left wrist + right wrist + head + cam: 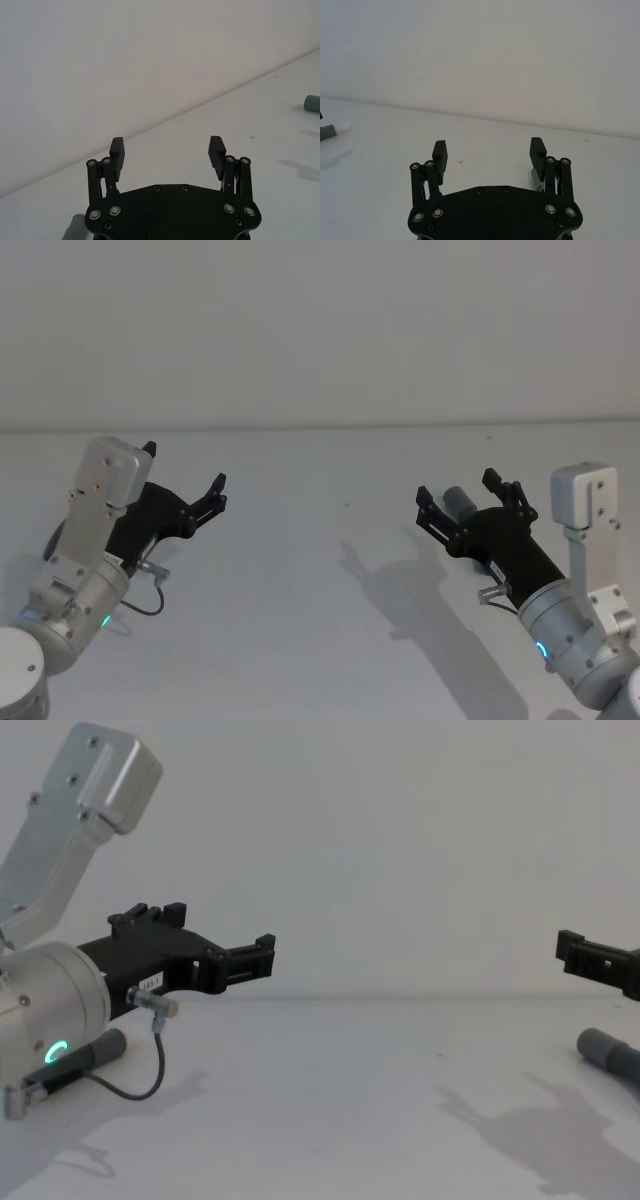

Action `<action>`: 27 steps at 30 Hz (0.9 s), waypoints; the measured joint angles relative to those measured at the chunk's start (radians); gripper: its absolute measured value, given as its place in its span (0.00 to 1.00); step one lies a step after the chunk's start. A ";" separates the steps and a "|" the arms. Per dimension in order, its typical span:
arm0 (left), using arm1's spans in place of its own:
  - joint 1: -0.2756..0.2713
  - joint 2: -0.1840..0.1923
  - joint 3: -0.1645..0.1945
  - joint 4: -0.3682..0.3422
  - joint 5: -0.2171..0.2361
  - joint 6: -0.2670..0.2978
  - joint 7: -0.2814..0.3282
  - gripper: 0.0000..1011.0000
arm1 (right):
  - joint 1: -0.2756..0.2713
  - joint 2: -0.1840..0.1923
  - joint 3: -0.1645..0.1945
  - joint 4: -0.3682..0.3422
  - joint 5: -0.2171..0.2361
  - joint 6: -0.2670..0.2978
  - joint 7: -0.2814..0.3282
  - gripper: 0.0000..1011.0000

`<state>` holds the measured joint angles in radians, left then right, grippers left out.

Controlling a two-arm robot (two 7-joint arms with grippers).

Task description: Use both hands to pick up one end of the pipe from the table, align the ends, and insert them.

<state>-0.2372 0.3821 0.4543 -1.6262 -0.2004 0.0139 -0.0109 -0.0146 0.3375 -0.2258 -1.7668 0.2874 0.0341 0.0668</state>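
White-tipped piece (pixel 330 131): lies flat on the table (pixel 330 640) at the far left, low beside the left wrist and back of its fingertips; its white tip (pixel 342 128) points toward the middle.
Left gripper (pixel 167 150): hovers above the table with fingers spread wide and nothing between them; it has overshot its piece rather than standing over it.
Thin black cable (pixel 158 1065): loops down from the left wrist, close to the white-tipped piece.
Middle of the table: bare, with room for the joining.
Right-hand piece (pixel 603 1047): the other grey tube, flat on the table just under the right fingers; I cannot tell which end is the sleeve mouth.
Right gripper (pixel 489 152): raised, fingers wide and empty, apart from the tube below.
Step in hand: the approach, with neither piece grasped yet.
Doing it well: I judge the left arm should draw back until the tube sits between its pads, then both should descend straight down and close across the grey body, leaving the mating ends free.
Risk: pinching the cable, or rolling a tube with one pad.
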 joint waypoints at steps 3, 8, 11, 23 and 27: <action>0.000 0.000 0.000 0.000 0.000 0.000 0.000 0.99 | 0.000 0.000 0.000 0.000 0.000 0.000 0.000 0.99; 0.000 0.000 0.000 0.000 0.000 0.000 0.000 0.99 | 0.000 0.000 0.000 0.000 0.000 0.000 0.000 0.99; 0.000 0.000 0.000 0.000 0.000 0.000 0.000 0.99 | 0.000 0.000 0.000 0.000 0.000 0.000 0.000 0.99; 0.000 0.000 0.000 0.000 0.000 0.000 0.000 0.99 | 0.000 0.000 0.000 0.000 0.000 0.000 0.000 0.99; 0.000 0.000 0.000 0.000 0.000 0.000 0.000 0.99 | 0.000 0.000 0.000 0.000 0.000 0.000 0.000 0.99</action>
<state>-0.2372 0.3821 0.4542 -1.6262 -0.2004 0.0139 -0.0109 -0.0146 0.3375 -0.2259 -1.7667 0.2874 0.0341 0.0668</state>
